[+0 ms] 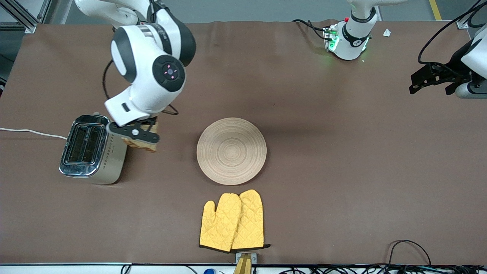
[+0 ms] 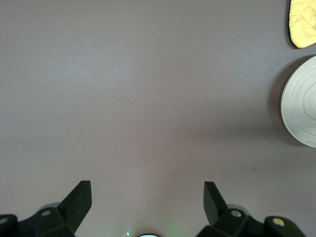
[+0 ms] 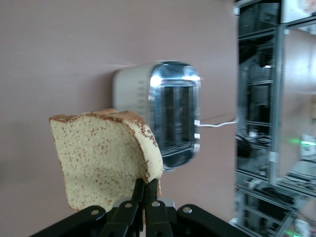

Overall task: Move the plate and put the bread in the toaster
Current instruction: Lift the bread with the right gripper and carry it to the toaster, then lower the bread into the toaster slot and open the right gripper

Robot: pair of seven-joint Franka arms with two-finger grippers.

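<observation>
My right gripper [image 1: 139,133] is shut on the bread [image 1: 141,144], a brown speckled slice held in the air beside the toaster [image 1: 91,150]. In the right wrist view the bread [image 3: 101,158] hangs from the pinched fingers [image 3: 146,190], with the toaster's [image 3: 168,113] chrome two-slot top past it. The toaster stands at the right arm's end of the table, slots up and empty. The round wooden plate [image 1: 231,150] lies bare at the table's middle; its edge shows in the left wrist view [image 2: 301,106]. My left gripper [image 1: 430,78] is open and waits in the air at the left arm's end; its fingers [image 2: 79,200] frame bare table.
A pair of yellow oven mitts [image 1: 233,221] lies nearer to the front camera than the plate, also at a corner of the left wrist view [image 2: 302,22]. The toaster's white cord [image 1: 32,132] runs off the table's end. Brown cloth covers the table [image 1: 342,171].
</observation>
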